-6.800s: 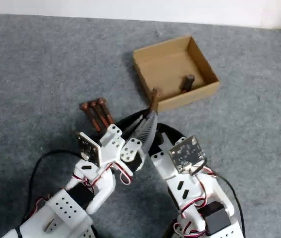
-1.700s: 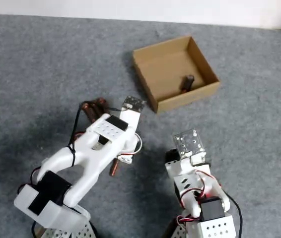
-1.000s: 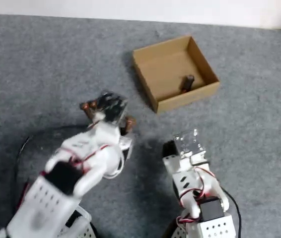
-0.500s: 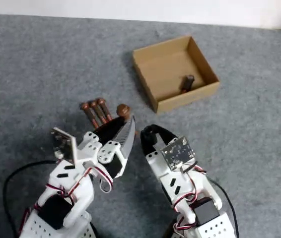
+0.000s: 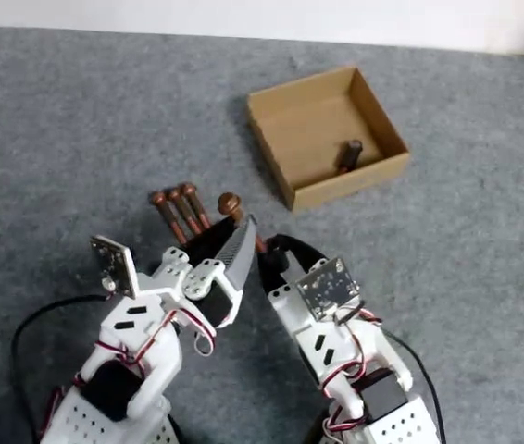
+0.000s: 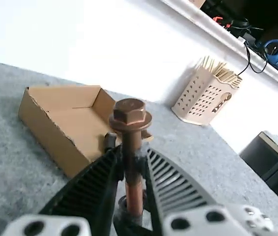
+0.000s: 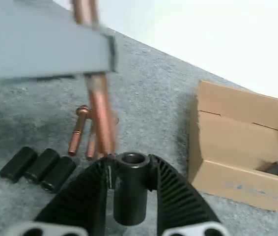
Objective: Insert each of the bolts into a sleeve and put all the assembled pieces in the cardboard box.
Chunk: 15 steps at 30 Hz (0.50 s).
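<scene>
While the left claw is clamped on a copper bolt, that bolt stands upright between the ribbed fingers, its hexagonal head clear above their tips and its shaft running down through the grip; on the outer side of this claw, near it, three loose bolts lie side by side on the grey carpet, heads pointing away from the arms; just beside the left claw, on its inner side, the right claw is closed around a black sleeve, held upright with its open mouth facing up, the rim level with the fingertips; the gripped bolt's shaft comes down from above to the sleeve's rim, on the side towards the left claw, and whether its tip has entered the bore I cannot tell; near the right claw, low on the carpet on that same side, three spare sleeves lie side by side in a row, just short of the loose bolts; beyond both claws and off to the right claw's side sits the cardboard box, apart from either claw; inside it one assembled piece lies close to the wall nearest the claws; farther back, behind the box, a perforated holder full of thin sticks stands against the white wall.
</scene>
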### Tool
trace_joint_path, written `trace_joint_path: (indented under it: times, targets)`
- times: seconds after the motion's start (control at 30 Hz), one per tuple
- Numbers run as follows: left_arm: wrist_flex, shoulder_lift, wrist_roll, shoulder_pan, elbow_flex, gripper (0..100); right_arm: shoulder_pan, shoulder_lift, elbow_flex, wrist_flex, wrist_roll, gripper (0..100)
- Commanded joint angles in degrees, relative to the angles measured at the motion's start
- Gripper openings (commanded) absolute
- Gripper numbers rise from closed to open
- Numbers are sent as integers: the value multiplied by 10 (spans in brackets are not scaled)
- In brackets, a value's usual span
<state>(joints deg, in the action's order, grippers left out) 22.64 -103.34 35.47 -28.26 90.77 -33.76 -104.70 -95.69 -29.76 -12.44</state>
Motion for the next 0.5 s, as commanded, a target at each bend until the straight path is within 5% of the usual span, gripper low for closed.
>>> trace_joint_path:
  times: [0.0,0.47]
  targets:
    - [-61,-7,-2,-12,18,5,-35,-6,-45,-29,-8,4]
    - [-52,-7,-50,-14,45,5,-23,-7,-44,-53,-8,4]
